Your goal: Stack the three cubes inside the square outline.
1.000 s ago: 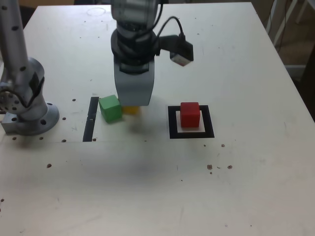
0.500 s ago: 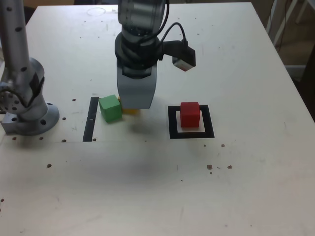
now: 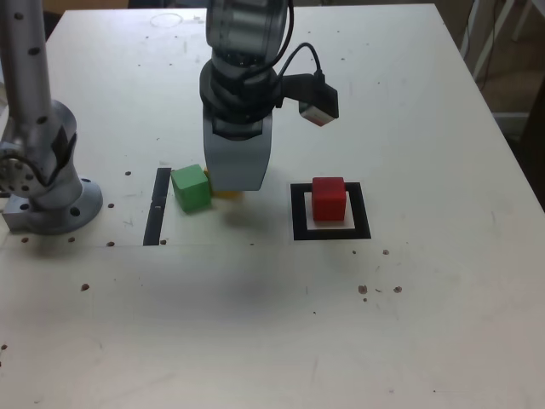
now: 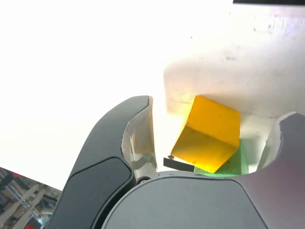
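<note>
fingers: two dark fingers [image 4: 109, 157], apart, one on each side of the yellow cube; some gap shows on one side, so can't tell if they grip it.
gripper: [image 3: 232, 183] low over the table, pointing down, covering most of the yellow cube in the exterior view.
yellow cube: [image 4: 208, 134] sits between the fingers, rotated relative to them in the wrist view. only a sliver [image 3: 226, 192] shows below the gripper in the exterior view. looks to be on the table, but can't confirm.
green cube: [image 3: 191, 187] on the table, just beside the yellow cube, on the exterior view's left of it. touching or not: can't tell. a green patch [image 4: 228, 164] shows behind the yellow cube in the wrist view.
red cube: [image 3: 329, 198] on the pale centre of the square outline, alone, nothing stacked on it.
square outline: [image 3: 299, 215] thick black border, to the exterior view's right of the gripper, apart from it.
black strip: [image 3: 157, 207] thin, near the green cube on the exterior view's left.
wrist camera: [image 3: 318, 109] small box on a cable, sticks out of the arm toward the exterior view's right.
arm base: [image 3: 47, 183] grey, bolted down at the exterior view's left edge.
table: [image 3: 255, 324] white, scattered dark specks.
</note>
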Motion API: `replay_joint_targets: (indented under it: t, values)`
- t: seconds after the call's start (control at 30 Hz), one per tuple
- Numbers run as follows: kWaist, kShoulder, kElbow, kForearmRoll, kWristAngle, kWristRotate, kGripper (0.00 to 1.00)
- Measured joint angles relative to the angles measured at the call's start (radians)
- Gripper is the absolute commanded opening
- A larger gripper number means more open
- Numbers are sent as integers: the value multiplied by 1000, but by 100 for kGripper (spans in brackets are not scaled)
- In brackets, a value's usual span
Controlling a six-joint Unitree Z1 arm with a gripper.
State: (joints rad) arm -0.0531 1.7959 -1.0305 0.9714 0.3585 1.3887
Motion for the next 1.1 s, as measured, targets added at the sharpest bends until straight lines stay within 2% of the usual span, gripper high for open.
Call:
replay_joint_targets:
  t: [0.17,0.33,0.57,0.8,1.1]
  values:
    - [23,0,20,-32,3,0,82]
    - [24,1,35,-60,4,0,77]
    - [27,1,43,-67,3,0,76]
    - [31,-4,49,-68,-6,-11,64]
    - [65,-20,64,-68,-22,-20,61]
